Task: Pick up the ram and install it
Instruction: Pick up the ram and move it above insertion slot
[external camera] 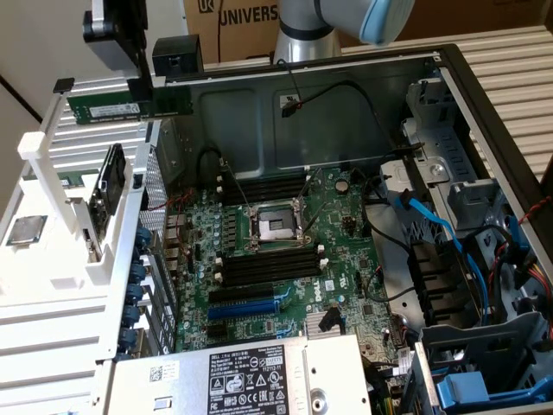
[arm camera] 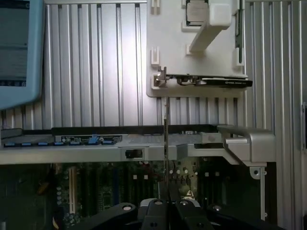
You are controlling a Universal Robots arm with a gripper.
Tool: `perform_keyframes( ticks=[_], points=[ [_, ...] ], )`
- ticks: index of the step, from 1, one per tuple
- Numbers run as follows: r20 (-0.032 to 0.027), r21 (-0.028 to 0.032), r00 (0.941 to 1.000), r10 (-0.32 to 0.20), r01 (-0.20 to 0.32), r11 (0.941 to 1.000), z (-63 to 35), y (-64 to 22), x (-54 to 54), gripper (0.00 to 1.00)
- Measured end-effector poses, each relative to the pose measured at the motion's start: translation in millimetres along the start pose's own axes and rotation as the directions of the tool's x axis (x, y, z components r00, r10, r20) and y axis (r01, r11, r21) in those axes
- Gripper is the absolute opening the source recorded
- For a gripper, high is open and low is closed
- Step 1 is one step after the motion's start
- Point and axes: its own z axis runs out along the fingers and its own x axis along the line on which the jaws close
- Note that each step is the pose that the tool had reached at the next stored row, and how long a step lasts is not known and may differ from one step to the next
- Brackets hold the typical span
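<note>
Ram [external camera: 104, 105]: long, narrow green circuit stick, lying level with its flat face to the exterior camera. It sits at 10 o'clock in that view, aloft over the left wall of the open computer case [external camera: 449, 95]. From the CPU socket [external camera: 275, 226] it lies toward 11 o'clock, well apart from the motherboard [external camera: 346, 259]. In the wrist view the stick [arm camera: 166, 139] shows edge-on, a thin dark line.

Gripper [external camera: 143, 85] [arm camera: 166, 199]: black fingers clenched on the stick's upper edge.

Black memory slots [external camera: 268, 268] with white end clips lie just at 6 o'clock of the socket. White parts rack [external camera: 52, 181] at 9 o'clock carries a graphics card [external camera: 108, 186] and a silver processor chip [external camera: 26, 229].
</note>
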Motion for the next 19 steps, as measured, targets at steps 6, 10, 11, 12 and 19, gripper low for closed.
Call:
perform_keyframes(
  ticks=[6, 10, 11, 12, 19],
  points=[
    [-0.0001, 0.0001, 1.0000, 0.000, 0.000, 1.0000, -0.4, -27.6, -1.2, 0.12],
    [-0.0018, 0.0001, 1.0000, 0.000, 0.000, 1.0000, -0.4, -45.9, -2.0, 0.12],
    [-0.0024, 0.0001, 1.0000, 0.000, 0.000, 1.0000, -0.5, -50.4, -2.2, 0.12],
    [-0.0044, 0.0001, 1.0000, 0.000, 0.000, 1.0000, -0.6, -64.2, -2.8, 0.12],
    [-0.0136, -0.0015, 0.9999, 0.000, 0.000, 1.0000, 1.2, -105.1, -4.6, 0.12]
  ],
)
